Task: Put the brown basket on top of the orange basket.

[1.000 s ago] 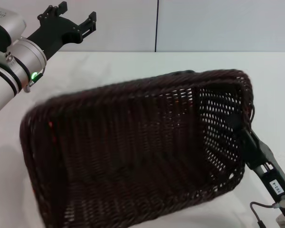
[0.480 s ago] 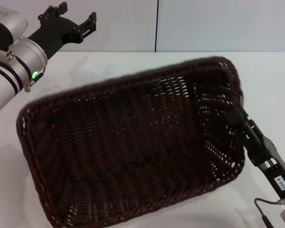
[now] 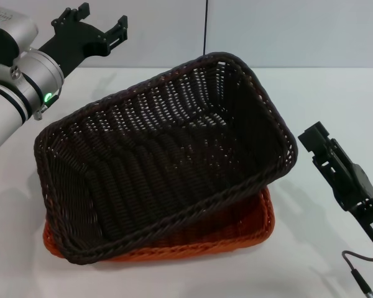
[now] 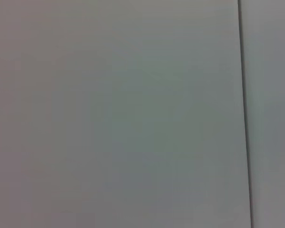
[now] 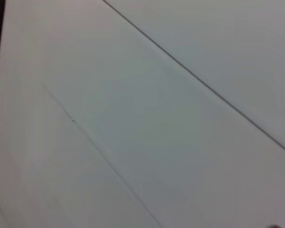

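Note:
The brown basket [image 3: 161,167] rests on top of the orange basket [image 3: 239,233], turned askew so its far corner juts past the orange rim. Only the orange basket's near rim and right corner show beneath it. My right gripper [image 3: 315,141] hovers just right of the brown basket's right rim, apart from it, open and holding nothing. My left gripper [image 3: 101,18] is raised at the far left, above the table, open and empty. Both wrist views show only a pale wall.
The white table [image 3: 336,93] carries the two baskets near its middle. A pale wall with a dark vertical seam [image 3: 206,31] stands behind it. A cable [image 3: 354,273] hangs by my right arm at the lower right.
The brown basket has dropped from my right gripper's hold onto the orange basket, which was hidden before. My right gripper has let go and drawn back to the right. The left arm has not moved.

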{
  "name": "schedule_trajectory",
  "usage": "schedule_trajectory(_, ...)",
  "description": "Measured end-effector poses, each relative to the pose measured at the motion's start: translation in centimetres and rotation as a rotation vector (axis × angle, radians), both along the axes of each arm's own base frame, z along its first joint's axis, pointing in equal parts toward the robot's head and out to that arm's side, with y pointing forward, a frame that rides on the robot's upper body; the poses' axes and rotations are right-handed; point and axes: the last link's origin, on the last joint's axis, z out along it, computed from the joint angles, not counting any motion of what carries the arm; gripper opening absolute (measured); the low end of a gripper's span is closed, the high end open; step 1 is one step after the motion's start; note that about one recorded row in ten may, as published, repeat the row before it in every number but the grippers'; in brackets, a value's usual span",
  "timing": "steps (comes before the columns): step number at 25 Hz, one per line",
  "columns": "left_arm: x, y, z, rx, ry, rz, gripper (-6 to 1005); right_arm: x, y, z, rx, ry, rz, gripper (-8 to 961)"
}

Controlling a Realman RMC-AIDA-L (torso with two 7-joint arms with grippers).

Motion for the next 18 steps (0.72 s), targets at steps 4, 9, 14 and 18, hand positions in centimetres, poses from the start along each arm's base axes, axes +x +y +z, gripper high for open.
schedule_trajectory(4,0.1,0.1,0.1,0.007,0.004,-0.001,844,-0.3,0.2,0.6,0.009,-0.009,0.063,636)
schedule_trajectory(9,0.0,0.2,0.4,0.022,-0.009,0.005,844,-0.5,0.4,2.3,0.093,-0.057,0.191,635)
schedule_trajectory(14,-0.4,-0.1,1.3,0.055,-0.049,-0.004,844,0.3,1.2,5.6,0.262,-0.122,0.26,635)
schedule_trajectory(18,-1.0,-0.7,2.0,0.085,-0.09,-0.01,844,1.5,2.9,8.8,0.432,-0.216,0.219,635)
